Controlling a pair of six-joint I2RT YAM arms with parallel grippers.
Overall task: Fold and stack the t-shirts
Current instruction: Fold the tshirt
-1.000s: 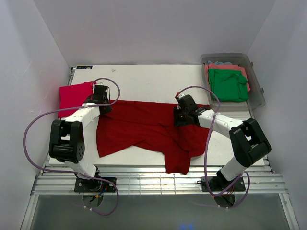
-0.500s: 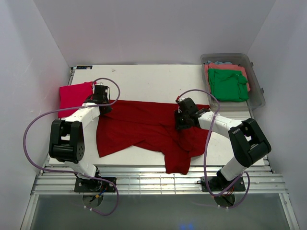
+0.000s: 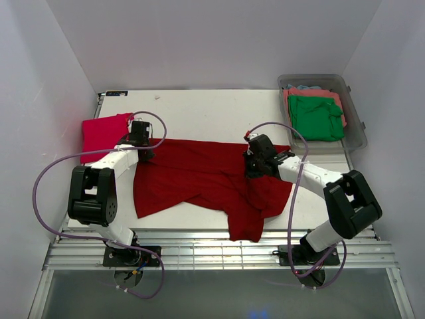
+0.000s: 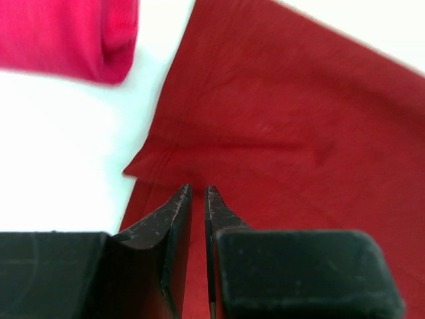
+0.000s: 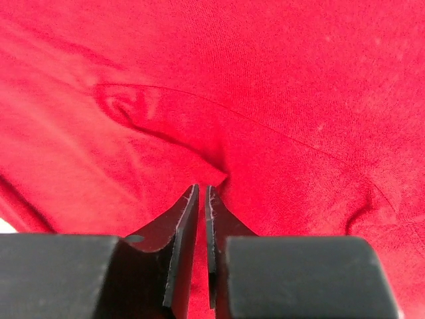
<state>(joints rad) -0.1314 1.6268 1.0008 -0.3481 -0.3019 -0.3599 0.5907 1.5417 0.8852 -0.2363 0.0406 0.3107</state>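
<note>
The left gripper [image 4: 198, 191] is closed down to a thin slit, its tips low at the far-left corner of the dark red t-shirt [image 4: 279, 119]. The wrist view does not show whether any cloth sits between the fingers. A crease runs across the shirt just beyond the tips, and the shirt's edge juts out in a small point to their left.

The right gripper [image 5: 202, 188] is closed above the same shirt, holding none of it. Wrinkles in the cloth gather toward the fingertips, and a curled pucker lies a little to their left. From above, this gripper sits over the right part of the shirt, near its far edge.

The dark red t-shirt lies spread across the middle of the white surface [image 3: 206, 113]. Its far edge is fairly straight between the two grippers, and its near right part bunches and trails down toward the near edge of the surface.

A folded pinkish-red t-shirt [image 3: 103, 133] lies just beyond the dark red shirt's far-left corner, close beside the left gripper and apart from the dark cloth.

Right beside the far-right corner of the dark red shirt stands a clear grey plastic tub [image 3: 356, 126]. In it a folded green t-shirt [image 3: 315, 118] lies on top of a coral one [image 3: 312, 93].
</note>
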